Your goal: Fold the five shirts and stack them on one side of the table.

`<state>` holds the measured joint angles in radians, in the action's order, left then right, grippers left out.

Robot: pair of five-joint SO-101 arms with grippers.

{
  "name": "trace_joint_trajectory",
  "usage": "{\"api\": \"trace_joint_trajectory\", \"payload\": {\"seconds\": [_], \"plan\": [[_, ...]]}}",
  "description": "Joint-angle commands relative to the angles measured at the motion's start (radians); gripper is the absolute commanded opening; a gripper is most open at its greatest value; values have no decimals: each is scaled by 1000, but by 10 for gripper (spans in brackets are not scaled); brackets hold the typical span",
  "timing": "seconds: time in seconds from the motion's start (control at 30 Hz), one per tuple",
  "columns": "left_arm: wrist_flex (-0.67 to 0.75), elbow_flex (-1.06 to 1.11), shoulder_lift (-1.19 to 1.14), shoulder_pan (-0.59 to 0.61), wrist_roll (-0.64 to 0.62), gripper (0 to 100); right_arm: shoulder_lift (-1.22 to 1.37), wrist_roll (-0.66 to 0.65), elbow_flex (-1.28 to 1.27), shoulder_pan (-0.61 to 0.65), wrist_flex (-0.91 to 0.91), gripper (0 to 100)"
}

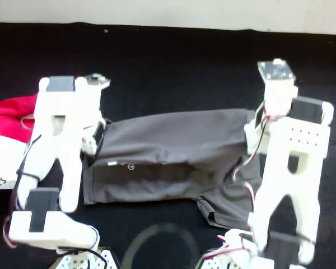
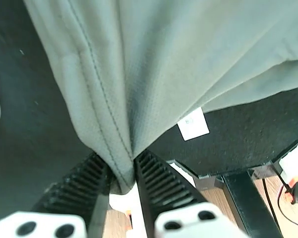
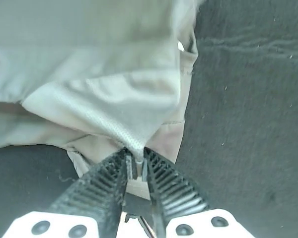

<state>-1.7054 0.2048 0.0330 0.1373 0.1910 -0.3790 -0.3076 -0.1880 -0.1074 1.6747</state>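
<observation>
A grey shirt [image 1: 173, 151] hangs stretched between the two arms over the black table [image 1: 173, 61], its lower layers sagging toward the front. My left gripper [image 1: 95, 140] is shut on the shirt's left edge. In the left wrist view the seamed cloth [image 2: 164, 59] is pinched between the ribbed fingers of that gripper [image 2: 121, 166]. My right gripper [image 1: 252, 131] is shut on the shirt's right edge. There a bunched fold of the shirt [image 3: 89, 99] runs into the closed jaws of the right gripper [image 3: 134, 156].
A red shirt [image 1: 11, 109] and a white shirt [image 1: 3, 159] lie piled at the table's left edge, beside the left arm. A white tag [image 2: 193, 124] hangs inside the grey shirt. The table's front edge and cables [image 2: 283, 193] lie below the left gripper.
</observation>
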Motion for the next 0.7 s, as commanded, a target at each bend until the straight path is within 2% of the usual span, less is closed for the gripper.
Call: {"api": "trace_joint_trajectory", "payload": {"seconds": [0.0, 0.27, 0.47, 0.67], "plan": [[26, 117, 104, -16, 8, 8, -182, -12, -182, 2, -47, 5], [40, 245, 200, -18, 8, 8, -384, -117, -317, -38, 31, 5], [54, 254, 206, -16, 8, 8, -390, -206, -323, -159, 38, 5], [100, 329, 202, -18, 9, 8, -401, -267, -417, -191, 70, 6]]}}
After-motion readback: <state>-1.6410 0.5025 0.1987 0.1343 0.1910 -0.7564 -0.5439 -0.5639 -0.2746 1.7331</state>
